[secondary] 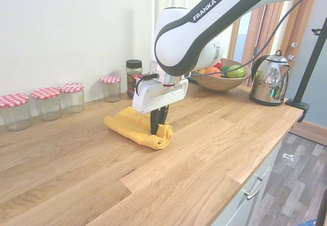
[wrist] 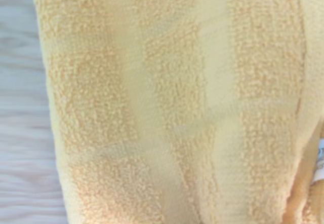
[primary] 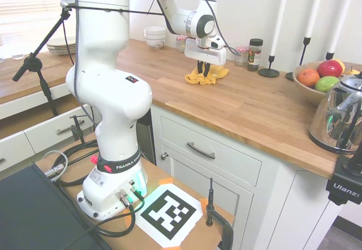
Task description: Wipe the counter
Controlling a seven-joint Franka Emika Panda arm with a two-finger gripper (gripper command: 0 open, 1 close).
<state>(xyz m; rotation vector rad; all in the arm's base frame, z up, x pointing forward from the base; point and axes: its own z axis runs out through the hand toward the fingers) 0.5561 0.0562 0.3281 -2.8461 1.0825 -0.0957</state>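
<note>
The counter [primary: 254,108] is a long honey-brown butcher-block top over white cabinets, and it also fills the second exterior view as the counter [secondary: 204,154]. A folded yellow cloth [primary: 208,78] lies on it toward the back wall. My gripper [primary: 202,70] points straight down onto the cloth, with its dark fingers close together and pinching a raised fold. From the other side, the gripper [secondary: 156,129] is at the cloth's [secondary: 127,123] near end. The wrist view is filled with the yellow cloth [wrist: 167,102] against pale wood.
Several jars with red checked lids [secondary: 48,102] and a spice jar [secondary: 134,76] line the wall. To one side stand a fruit bowl [primary: 314,86], a steel kettle [primary: 342,117] and black candlesticks [primary: 270,69]. White bowls [primary: 155,37] are stacked beyond the cloth.
</note>
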